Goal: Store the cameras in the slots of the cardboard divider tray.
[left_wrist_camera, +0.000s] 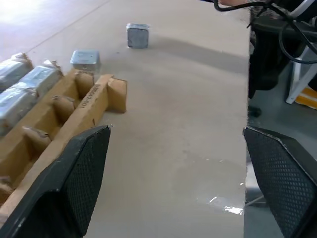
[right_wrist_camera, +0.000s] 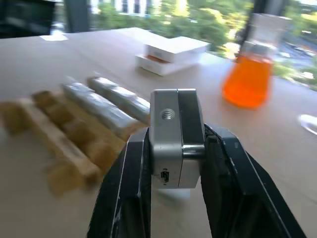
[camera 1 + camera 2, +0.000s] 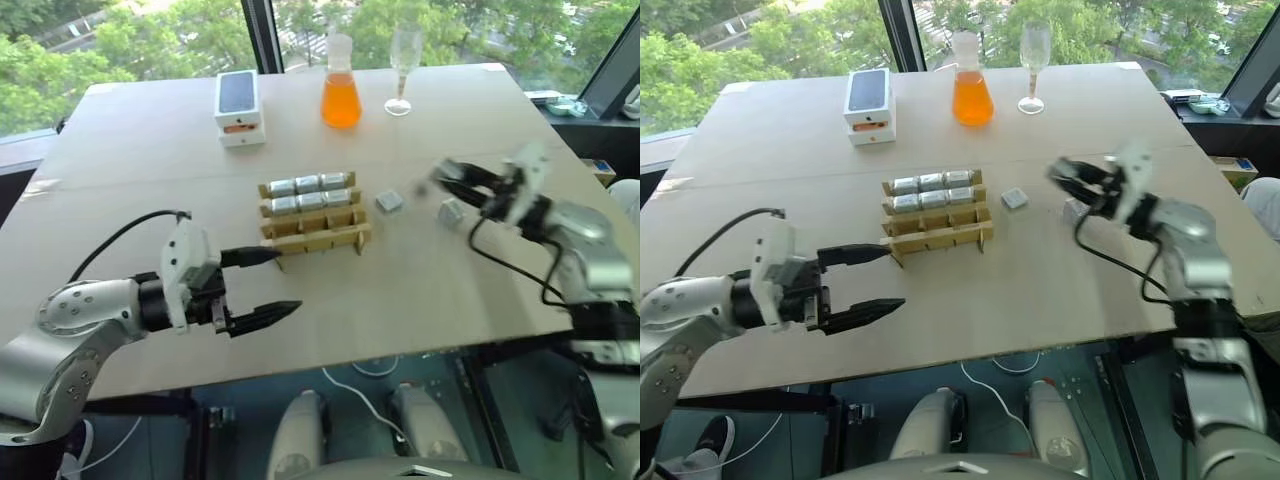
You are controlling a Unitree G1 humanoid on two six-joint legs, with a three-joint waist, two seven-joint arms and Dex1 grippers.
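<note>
The cardboard divider tray [image 3: 314, 213] sits at the middle of the table [image 3: 450, 290]. Its two far rows are filled, three cameras [image 3: 308, 184] in the farthest row and three more in the row just in front of it; the near rows stand open.

Two loose cameras lie on the tabletop at about three o'clock from the tray — one camera just beside it [image 3: 389, 202], another further out [image 3: 450, 211] along the same direction.

The right gripper [image 2: 173, 148] hangs above the table near that outer camera, its jaws pinching a camera [image 2: 176, 139] by its two sides (the threaded hole on one face shows plainly in the right wrist view).

The left gripper [image 3: 268, 284] is at about seven o'clock from the tray, its fingers [image 1: 69, 183] spread wide and holding nothing, the upper tip close to the tray's near corner.

At twelve o'clock from the tray, near the far edge, stand a flask of orange liquid [image 3: 341, 85] and a glass [image 3: 402, 62]; a white phone box [image 3: 238, 105] lies at eleven o'clock.
</note>
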